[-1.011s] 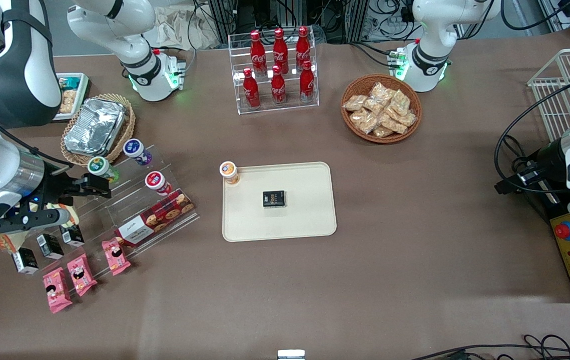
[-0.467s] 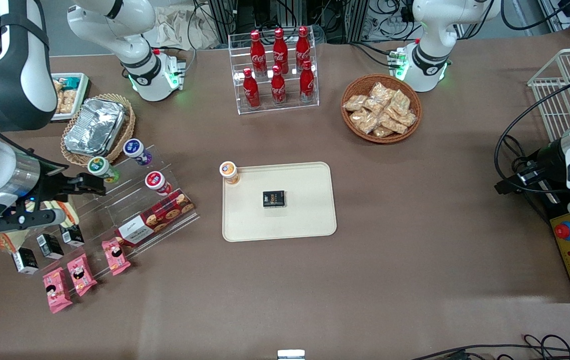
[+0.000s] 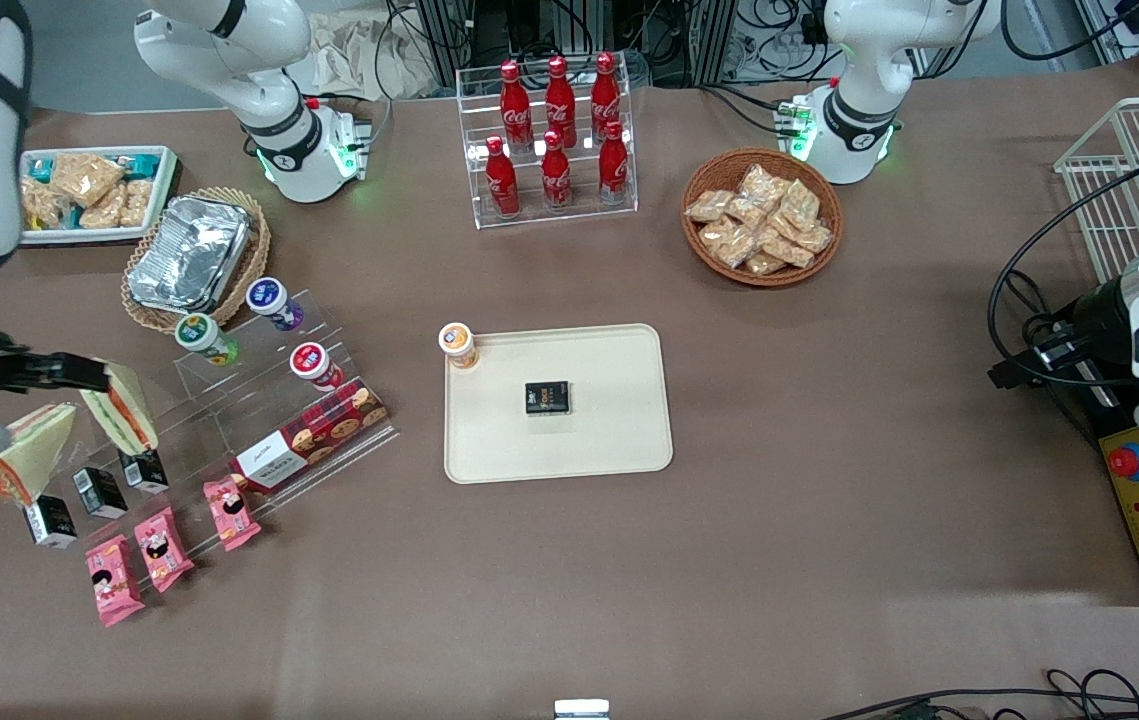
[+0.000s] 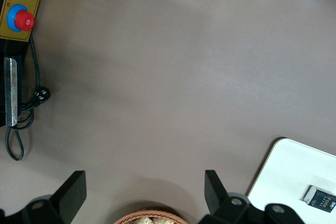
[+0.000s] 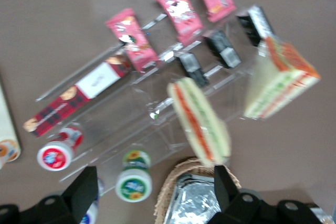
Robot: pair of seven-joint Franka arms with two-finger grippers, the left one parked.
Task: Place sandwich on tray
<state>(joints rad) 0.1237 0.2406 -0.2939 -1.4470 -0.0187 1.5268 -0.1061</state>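
Two wrapped triangular sandwich wedges show. One sandwich [image 3: 125, 405] [image 5: 200, 121] stands on edge at the end of the clear acrylic rack [image 3: 259, 400]. Its twin [image 3: 11, 462] [image 5: 281, 80] stands on the rack too, toward the working arm's end of the table. My right gripper [image 3: 54, 405] [image 5: 155, 182] hangs open and empty above and between the two wedges, touching neither. The cream tray [image 3: 619, 440] [image 4: 294, 171] lies mid-table with a small black box [image 3: 547, 397] on it and an orange-capped bottle [image 3: 457, 345] at its corner.
The rack holds yogurt bottles [image 3: 204, 335], a cookie box [image 3: 309, 435], pink snack packs [image 3: 159, 545] and small black cartons [image 3: 94, 490]. A foil tray in a wicker basket [image 3: 191, 252], a white snack dish [image 3: 89, 190], a cola rack [image 3: 554, 140] and a basket of snack bags [image 3: 761, 218] stand farther from the camera.
My right arm has moved toward its own end of the table, uncovering both sandwiches and the white snack dish. The gripper stays open. Nothing on the table has moved.
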